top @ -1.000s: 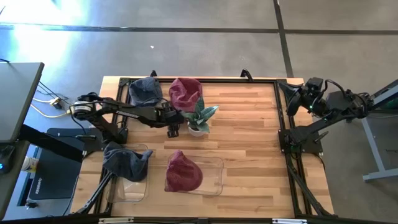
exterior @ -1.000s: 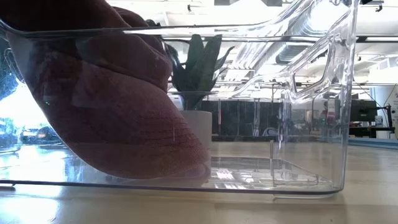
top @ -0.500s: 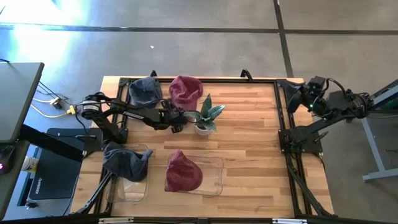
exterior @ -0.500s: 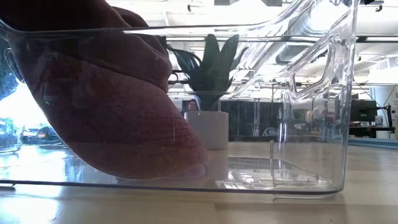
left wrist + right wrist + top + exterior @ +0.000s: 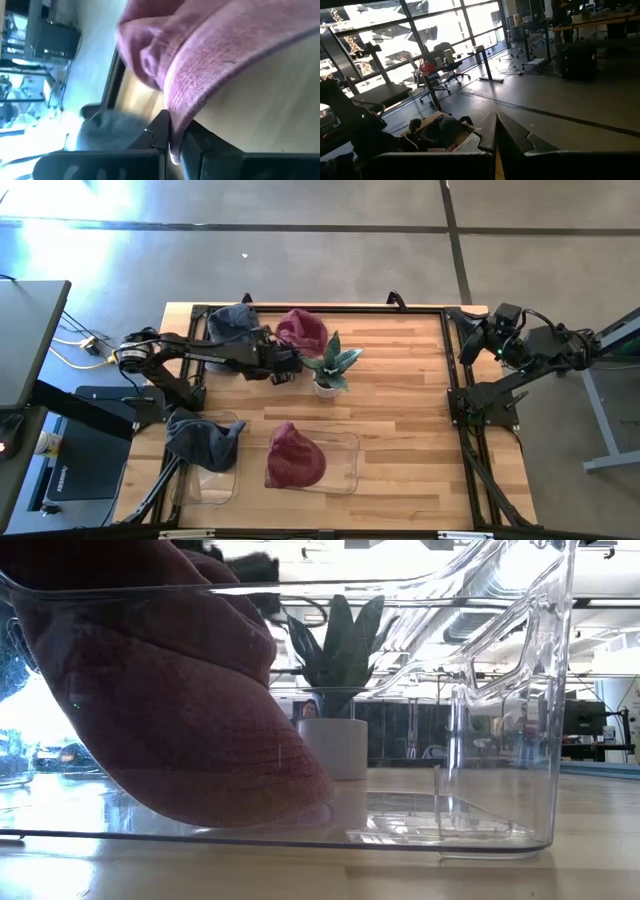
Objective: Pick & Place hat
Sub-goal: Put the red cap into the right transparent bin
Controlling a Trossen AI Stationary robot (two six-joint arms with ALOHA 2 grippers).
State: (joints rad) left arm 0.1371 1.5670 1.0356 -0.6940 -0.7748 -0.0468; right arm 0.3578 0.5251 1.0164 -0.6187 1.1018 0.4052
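Observation:
A maroon hat (image 5: 305,328) lies at the table's far edge beside a grey hat (image 5: 232,323). My left gripper (image 5: 287,367) reaches in from the left and is shut on the maroon hat (image 5: 210,45), just left of a potted plant (image 5: 328,370). Two clear bins stand near the front edge. The left bin (image 5: 208,483) holds another grey hat (image 5: 200,440). The right bin (image 5: 345,465) holds another maroon hat (image 5: 294,458). My right gripper (image 5: 467,332) waits shut above the table's far right corner. My left gripper pinches the maroon hat's near edge (image 5: 176,117) between its two fingers (image 5: 161,131). The fingers slant down at it from the table's left and near side. The cloth rises away from the fingers as a folded rim; the rest of the hat lies toward the far edge.
The white pot of the plant (image 5: 335,745) stands right beside my left gripper. The clear bin's wall (image 5: 500,690) fills the low view, with the maroon hat (image 5: 170,710) inside it. Bare wood lies to the right of the plant (image 5: 400,380).
My left gripper has risen and gone toward the far edge, from beside the plant to the maroon hat's near edge, tipped, and shut on that edge. The plant has slid a little toward the table's right.

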